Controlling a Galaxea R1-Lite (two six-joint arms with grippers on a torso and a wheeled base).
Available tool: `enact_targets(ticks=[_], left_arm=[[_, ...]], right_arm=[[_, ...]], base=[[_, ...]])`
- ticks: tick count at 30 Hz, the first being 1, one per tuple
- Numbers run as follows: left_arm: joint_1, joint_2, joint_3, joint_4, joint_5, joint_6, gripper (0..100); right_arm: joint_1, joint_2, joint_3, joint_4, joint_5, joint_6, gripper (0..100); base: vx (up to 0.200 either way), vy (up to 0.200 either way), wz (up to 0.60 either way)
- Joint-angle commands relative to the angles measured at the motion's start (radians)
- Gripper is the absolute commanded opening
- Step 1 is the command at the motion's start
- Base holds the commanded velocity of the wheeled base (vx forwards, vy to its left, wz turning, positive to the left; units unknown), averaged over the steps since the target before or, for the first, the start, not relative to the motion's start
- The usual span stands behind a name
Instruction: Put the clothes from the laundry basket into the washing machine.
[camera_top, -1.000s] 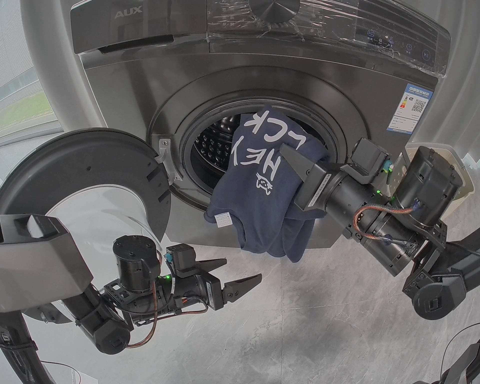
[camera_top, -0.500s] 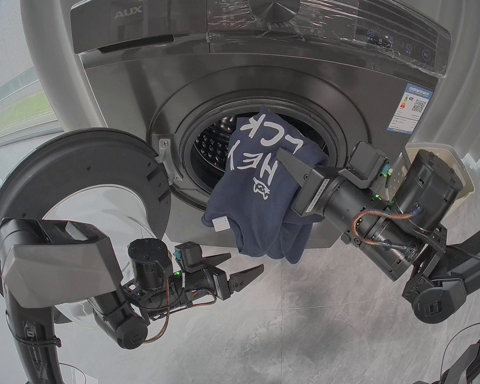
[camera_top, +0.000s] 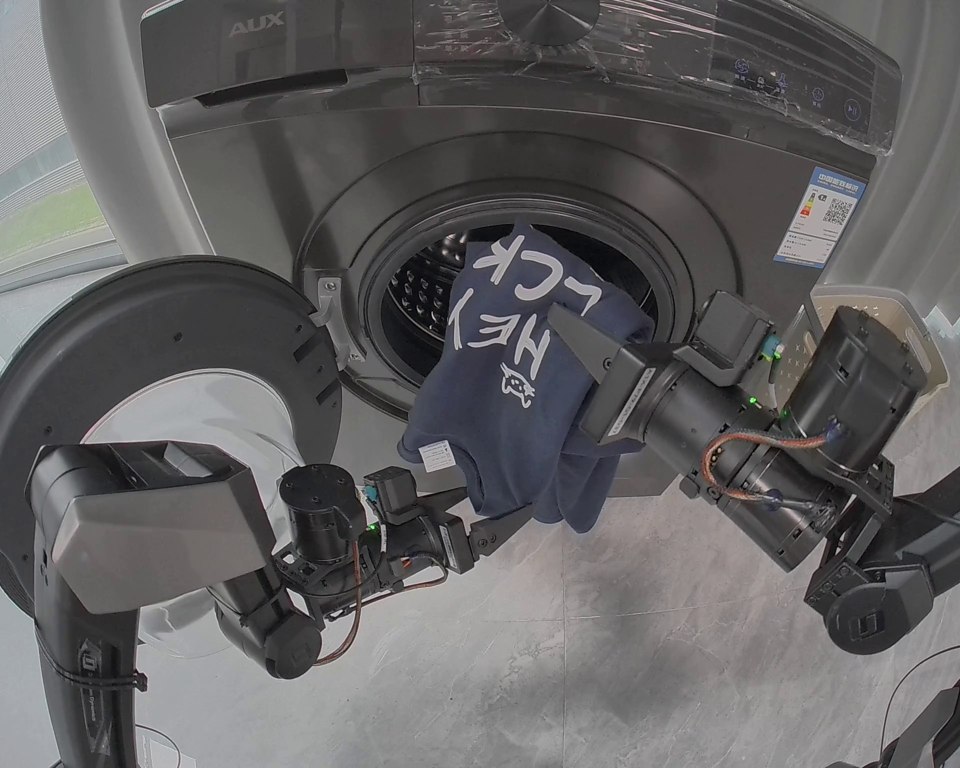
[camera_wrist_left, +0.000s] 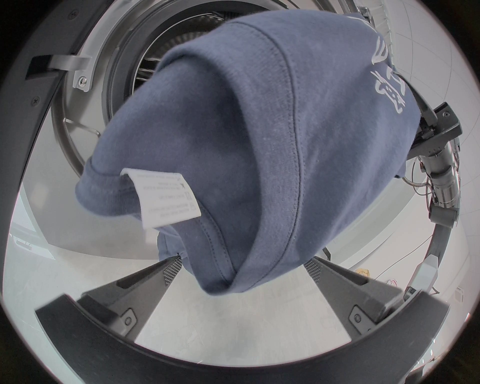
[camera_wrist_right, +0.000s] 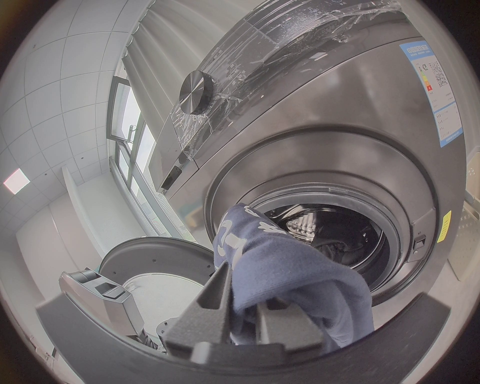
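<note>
Head view: washing machine (camera_top: 250, 190) door (camera_top: 170, 340) is swung open on the left, laundry basket (camera_top: 920, 330) sits behind the right arm, and the drum mouth is partly covered by the navy shirt (camera_top: 510, 380). Shirt hangs from the right pincer (camera_top: 580, 345), which is clamped on its upper fold. Its neckline dips between the wide-spread fingers of the left pincer (camera_top: 492, 512).

Head camera high, downward onto the washing machine (camera_top: 250, 180); both wrist cameras close, toward the same drum opening (camera_wrist_right: 325, 232).
</note>
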Motion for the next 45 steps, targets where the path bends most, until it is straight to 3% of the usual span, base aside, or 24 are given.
enact_targets(ticks=[1,12,13,20,29,37,45], left_arm=[[0.002,0.014,-0.024,-0.006,-0.001,-0.001,100],[-0.016,0.005,-0.018,-0.032,0.006,-0.03,100],[-0.018,0.007,-0.02,-0.032,0.006,-0.032,0],[-0.016,-0.015,-0.006,-0.033,0.007,-0.03,0],[-0.059,-0.239,0.171,-0.032,0.006,-0.024,0],[-0.127,-0.48,0.329,-0.032,0.013,-0.021,0],[-0.12,-0.589,0.428,-0.032,0.013,-0.004,0]], right_arm=[[0.003,-0.002,0.007,-0.001,0.0,-0.001,0],[0.003,0.007,0.007,-0.033,0.0,-0.004,0],[0.003,0.007,0.007,-0.033,-0.001,-0.004,0],[-0.002,0.005,0.016,-0.033,0.0,-0.004,0],[-0.016,0.007,0.037,-0.033,0.0,-0.002,0],[-0.016,0.03,0.171,-0.047,0.011,0.001,0],[-0.004,0.124,0.275,-0.229,0.02,-0.01,0]], base=[[0.0,0.0,0.0],[0.0,0.0,0.0],[0.0,0.0,0.0],[0.0,0.0,0.0],[0.0,0.0,0.0],[0.0,0.0,0.0],[0.0,0.0,0.0]])
